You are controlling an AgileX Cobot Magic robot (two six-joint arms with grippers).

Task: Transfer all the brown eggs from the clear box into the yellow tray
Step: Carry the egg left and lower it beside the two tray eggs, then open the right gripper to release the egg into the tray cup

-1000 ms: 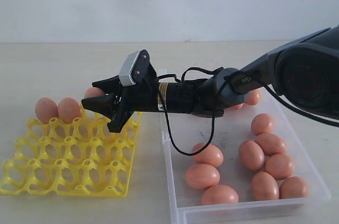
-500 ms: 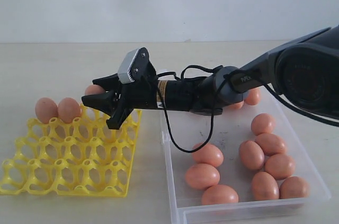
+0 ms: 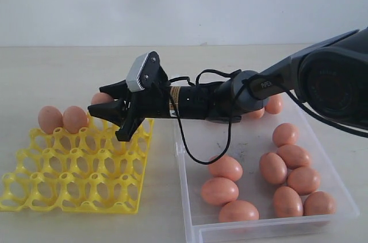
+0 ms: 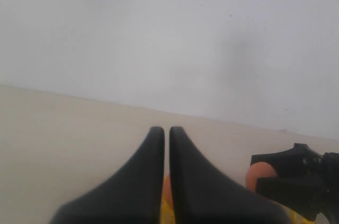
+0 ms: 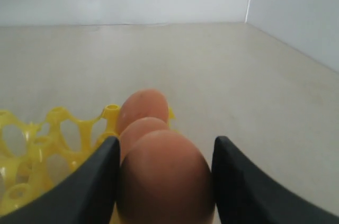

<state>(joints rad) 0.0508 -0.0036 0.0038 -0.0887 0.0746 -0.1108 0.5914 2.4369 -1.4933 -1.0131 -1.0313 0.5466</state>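
Egg held over the tray's far row

Nearest us, most eggs [image 3: 219, 191] lie in the box [image 3: 247, 142] beside the tray [image 3: 69, 182]. Farther back, our right tool [image 3: 98, 101] pinches one egg [image 5: 165, 179] above the far row, near two seated eggs [image 3: 75, 119]. Our left tool [image 4: 165, 131] is pressed together, empty. Released off-centre, we judge, it could strike a post [image 5: 110, 110] and roll onto the tabletop [image 3: 34, 70].

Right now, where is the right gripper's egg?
Exterior view, left of centre: the egg is in the right gripper over the back row of the tray, right of two seated eggs.
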